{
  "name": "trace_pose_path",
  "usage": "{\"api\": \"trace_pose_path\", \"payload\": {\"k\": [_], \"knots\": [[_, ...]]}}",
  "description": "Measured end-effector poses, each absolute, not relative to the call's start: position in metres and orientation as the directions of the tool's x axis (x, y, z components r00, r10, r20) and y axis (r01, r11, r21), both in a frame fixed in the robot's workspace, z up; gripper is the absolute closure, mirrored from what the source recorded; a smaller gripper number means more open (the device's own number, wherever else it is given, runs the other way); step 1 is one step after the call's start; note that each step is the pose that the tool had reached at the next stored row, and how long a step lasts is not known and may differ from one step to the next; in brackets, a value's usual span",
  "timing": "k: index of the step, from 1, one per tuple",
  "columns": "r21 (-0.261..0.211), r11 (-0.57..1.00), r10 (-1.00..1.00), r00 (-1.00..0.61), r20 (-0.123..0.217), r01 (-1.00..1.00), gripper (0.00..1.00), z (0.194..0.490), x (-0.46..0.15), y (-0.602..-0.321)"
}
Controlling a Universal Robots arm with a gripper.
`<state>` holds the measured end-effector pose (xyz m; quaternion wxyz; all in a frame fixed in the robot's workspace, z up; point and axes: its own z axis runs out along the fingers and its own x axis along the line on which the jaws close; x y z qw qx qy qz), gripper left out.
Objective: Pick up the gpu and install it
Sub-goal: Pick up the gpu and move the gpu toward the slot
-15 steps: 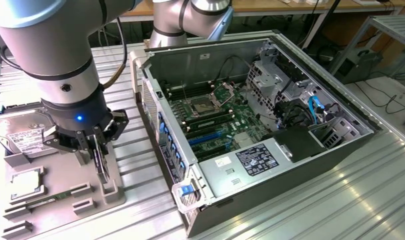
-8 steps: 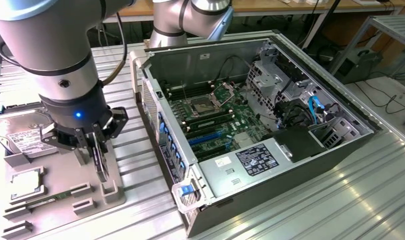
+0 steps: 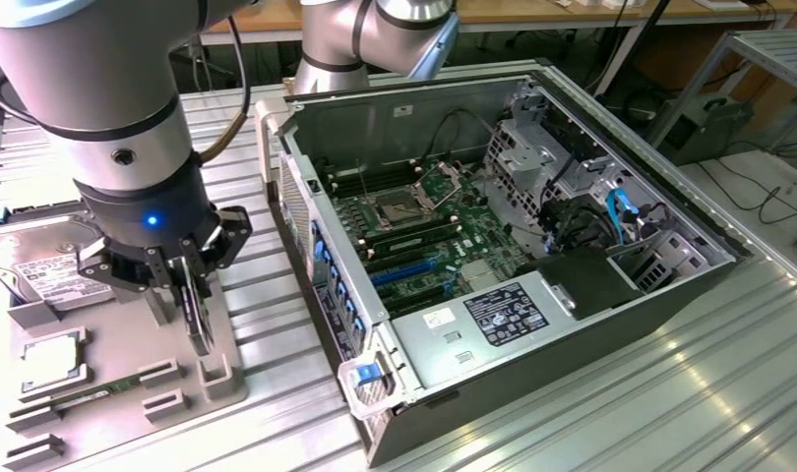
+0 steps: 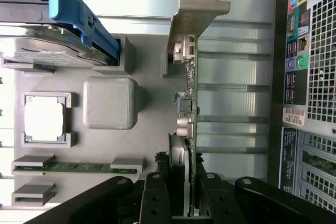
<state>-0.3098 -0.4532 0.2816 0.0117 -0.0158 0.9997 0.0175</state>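
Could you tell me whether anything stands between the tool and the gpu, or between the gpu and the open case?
Nothing separates the tool from the gpu, which its fingers straddle. The case's near wall rises between the gpu's holder and the motherboard.

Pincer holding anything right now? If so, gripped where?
The gpu: the pincer clamps both faces of the card at its fan end, away from the silver bracket. The card hangs on edge above the gray tray.

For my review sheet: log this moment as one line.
stage: lifted | gripper: shut on gpu | gpu: upright above tray holder | case: open, gpu not installed
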Motion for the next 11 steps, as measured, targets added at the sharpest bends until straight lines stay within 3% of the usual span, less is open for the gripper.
{"api": "trace_pose_path", "payload": {"k": [11], "knots": [[0.035, 0.999, -0.031, -0.999, -0.024, -0.032, 0.72, 0.2875, -0.3098, -0.4532]]}}
